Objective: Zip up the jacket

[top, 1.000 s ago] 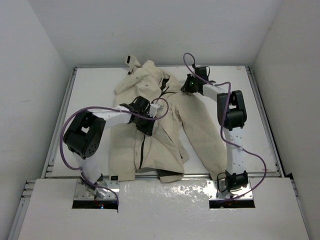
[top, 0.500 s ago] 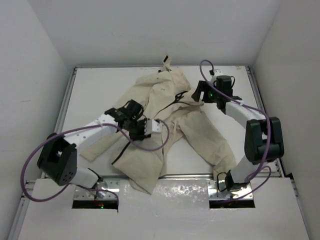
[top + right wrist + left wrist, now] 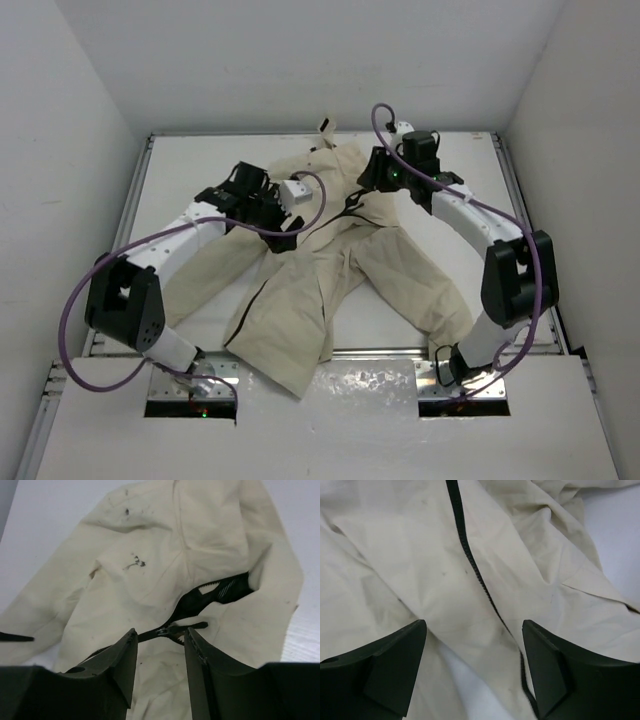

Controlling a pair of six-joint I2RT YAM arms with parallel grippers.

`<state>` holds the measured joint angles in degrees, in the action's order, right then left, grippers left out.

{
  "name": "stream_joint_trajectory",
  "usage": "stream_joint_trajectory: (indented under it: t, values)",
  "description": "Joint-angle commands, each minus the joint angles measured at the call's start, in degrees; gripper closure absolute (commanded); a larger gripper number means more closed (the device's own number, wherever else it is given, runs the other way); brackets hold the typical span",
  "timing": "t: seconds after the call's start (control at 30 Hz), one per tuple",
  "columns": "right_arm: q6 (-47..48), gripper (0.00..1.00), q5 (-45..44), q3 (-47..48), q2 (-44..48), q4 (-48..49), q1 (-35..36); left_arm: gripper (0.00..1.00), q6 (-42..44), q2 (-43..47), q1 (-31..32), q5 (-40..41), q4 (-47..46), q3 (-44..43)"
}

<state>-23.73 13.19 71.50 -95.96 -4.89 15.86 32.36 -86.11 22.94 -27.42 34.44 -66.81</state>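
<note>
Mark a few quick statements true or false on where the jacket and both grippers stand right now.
1. The left gripper is open and holds nothing. True.
2. The jacket is zipped up to the collar. False: the front gapes near the top, showing black lining.
3. The zipper pull lies just ahead of the right gripper in its wrist view. True.
4. The jacket is bundled in a heap. False: it lies spread on the table, sleeves splayed outward.
5. The right gripper is clamped on a sleeve. False: it is open, over the front opening.
</note>
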Motion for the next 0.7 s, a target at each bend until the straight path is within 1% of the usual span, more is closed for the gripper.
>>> stream_joint_trajectory:
  t: [0.0,0.1,0.23,0.3,0.33,0.37,0.4,0.47,0.53,0.67]
  values:
    - [-8.51,0.58,1.13,-1.44,-3.00,-1.19,-0.48,0.24,-7.31,-3.36,0.70,1.04,0.72,1.85]
    - [-10.98,0.58,2.19,-0.15,-5.98,-0.30,-0.13,0.24,-6.43,-6.35,0.70,3.07,1.25,2.47]
    - [-13.54,0.58,3.86,1.36,-10.99,-0.30,0.05,0.24,-7.04,-8.99,0.88,6.58,-2.08,3.35]
    - [-14.77,0.58,4.04,1.18,-12.05,0.75,0.14,0.26,-6.18,-9.52,1.05,7.55,-2.88,3.79]
    - [-15.21,0.58,4.12,1.27,-13.19,1.62,0.05,0.32,-5.91,-9.61,1.23,8.08,-3.58,4.22]
    - [-15.99,0.59,4.38,1.44,-13.81,1.98,0.14,0.37,-5.73,-9.69,1.32,8.52,-3.85,4.58]
    - [-16.17,0.59,4.39,1.62,-14.86,2.25,0.14,0.43,-5.21,-9.61,1.58,7.13,-3.85,4.93]
    - [-17.40,0.59,4.39,1.27,-15.82,3.38,0.31,0.51,-4.76,-9.43,2.02,5.81,-3.85,5.28]
    - [-18.46,0.59,4.91,0.83,-16.62,7.15,0.31,0.60,-4.24,-8.99,3.07,5.01,-3.85,5.72]
    - [-20.22,0.61,6.06,1.97,-19.69,10.33,0.66,0.65,-3.97,-8.55,3.95,3.07,-3.94,6.60]
